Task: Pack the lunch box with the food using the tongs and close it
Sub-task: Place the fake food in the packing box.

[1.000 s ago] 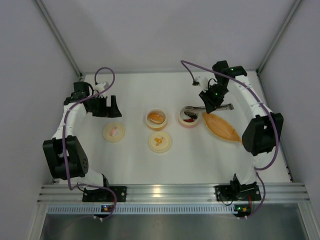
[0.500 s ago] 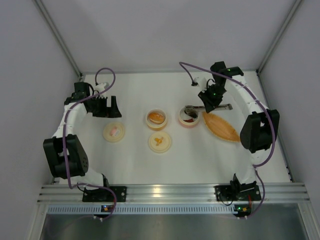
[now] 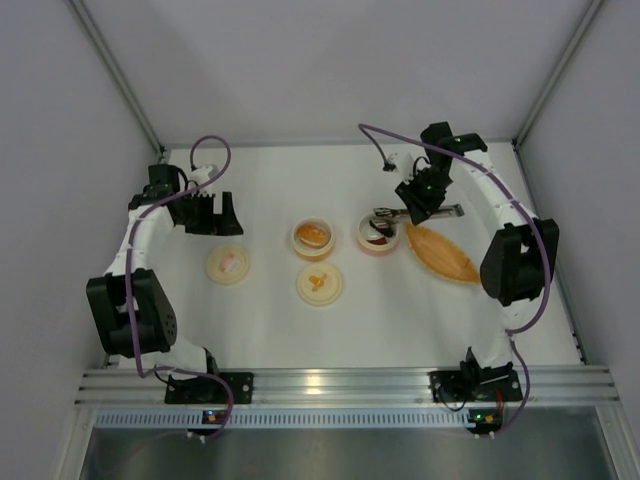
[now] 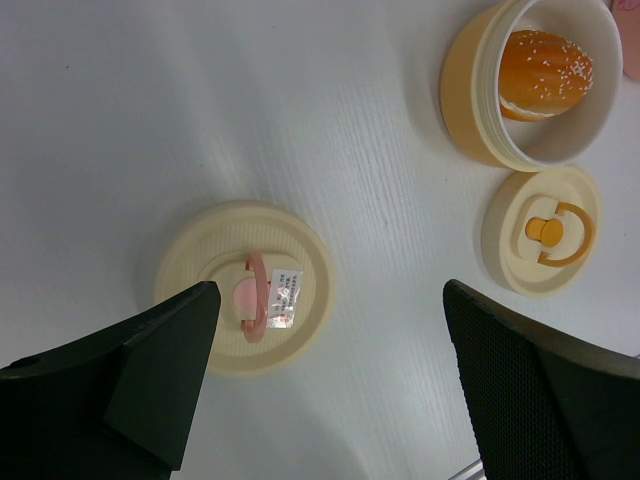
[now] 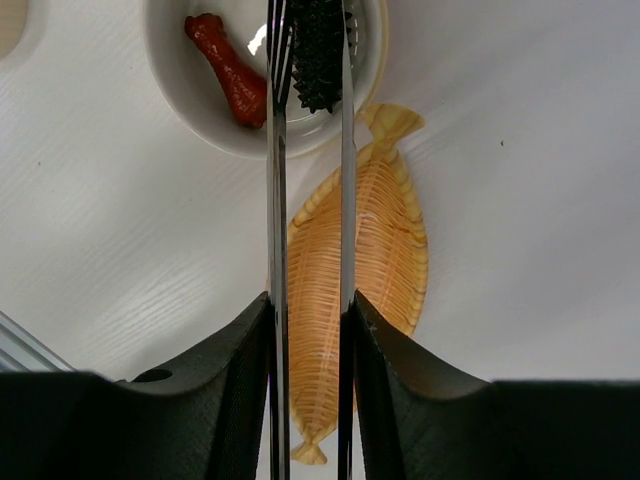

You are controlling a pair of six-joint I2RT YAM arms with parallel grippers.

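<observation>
Right gripper [image 5: 308,310] pinching the tongs [image 5: 277,150], left gripper [image 4: 328,300] spread wide over the desk [image 4: 200,100].

Both fingers of the right gripper press on the outsides of the two slim metal arms of the tongs, which run straight ahead of it to a round bowl [image 5: 190,95]. A dark ridged morsel [image 5: 318,50] sits between the tong tips, inside the bowl's rim, and a red sausage-like piece [image 5: 228,72] lies in the same bowl just to its left. Below the tong arms, between the gripper and the bowl, an orange boat-shaped tray [image 5: 385,250] lies on the desk. The left gripper hangs with its jaws far apart and nothing between them, above a cream lid with a pink handle [image 4: 200,260]. Ahead and to its right are a lid with an orange handle [image 4: 510,235] and an open bowl [image 4: 465,90] holding a seeded orange bun [image 4: 540,70].
</observation>
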